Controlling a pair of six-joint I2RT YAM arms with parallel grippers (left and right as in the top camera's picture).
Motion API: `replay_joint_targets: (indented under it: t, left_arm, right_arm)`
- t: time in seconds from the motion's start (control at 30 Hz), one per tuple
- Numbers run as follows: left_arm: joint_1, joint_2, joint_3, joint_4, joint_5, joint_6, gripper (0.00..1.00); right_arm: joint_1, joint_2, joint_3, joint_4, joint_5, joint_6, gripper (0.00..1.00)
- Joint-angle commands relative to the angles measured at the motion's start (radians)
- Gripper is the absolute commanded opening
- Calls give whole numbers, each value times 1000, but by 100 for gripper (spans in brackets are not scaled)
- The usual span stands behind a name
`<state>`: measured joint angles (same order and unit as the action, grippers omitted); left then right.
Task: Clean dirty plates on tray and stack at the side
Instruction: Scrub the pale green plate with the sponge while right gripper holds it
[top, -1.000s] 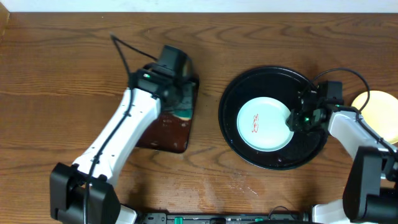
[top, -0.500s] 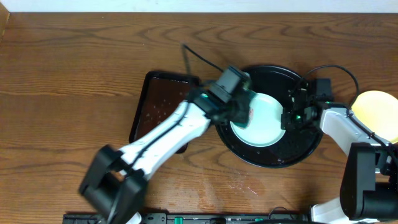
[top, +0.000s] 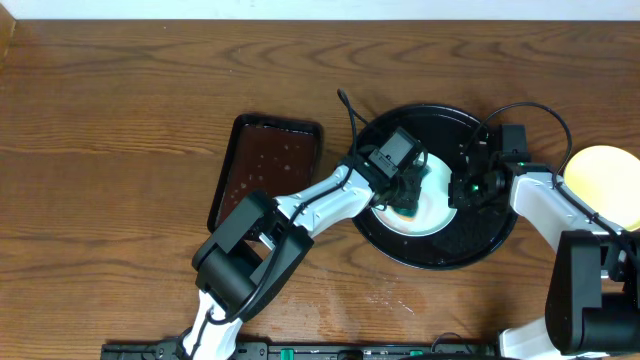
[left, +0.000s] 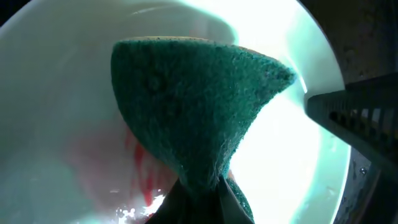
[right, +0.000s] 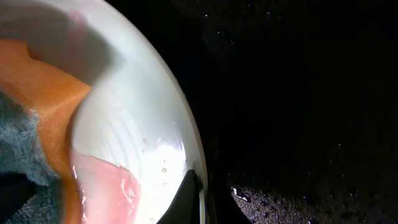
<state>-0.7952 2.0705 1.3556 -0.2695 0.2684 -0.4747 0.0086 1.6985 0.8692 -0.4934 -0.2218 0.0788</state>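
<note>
A pale mint-white plate (top: 432, 205) with a red smear (left: 144, 177) lies on the round black tray (top: 470, 245). My left gripper (top: 405, 195) is shut on a green and orange sponge (left: 199, 118) that presses on the plate's inside. My right gripper (top: 463, 190) is shut on the plate's right rim (right: 196, 186); one finger lies inside the rim, the other outside. The sponge's orange side (right: 50, 99) and the plate (right: 134, 134) show in the right wrist view. A pale yellow plate (top: 600, 185) lies on the table at the far right.
A rectangular dark brown tray (top: 262, 165), wet and speckled, lies left of the black tray. The wet black tray floor (right: 298, 93) fills the right half of the right wrist view. Cables loop over the tray's far rim.
My left arm swung from the brown tray over to the black tray with the sponge, which now sits on the mint plate. My right gripper stayed at the plate's right rim.
</note>
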Motion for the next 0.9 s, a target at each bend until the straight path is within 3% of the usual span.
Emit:
replay_joint_targets:
  t: [0.0, 0.17, 0.33, 0.47, 0.7, 0.87]
  left_arm:
    - [18, 52, 5, -101, -184, -19, 7]
    - [66, 52, 49, -303, -323, 19, 7]
    - [114, 52, 113, -450, -298, 71, 7]
    - [121, 53, 122, -413, -133, 81, 7]
    - [60, 95, 122, -203, 174, 64, 7]
    - [-26, 111, 122, -174, 196, 64, 7]
  right_arm:
    - [42, 37, -34, -24, -18, -9, 1]
    - [42, 37, -34, -23, -16, -9, 1]
    - [43, 37, -34, -24, -13, -9, 1]
    - [43, 37, -34, -23, -13, -9, 1]
    - [46, 37, -34, -27, -13, -9, 1]
    - [45, 37, -34, -26, -13, -8, 1]
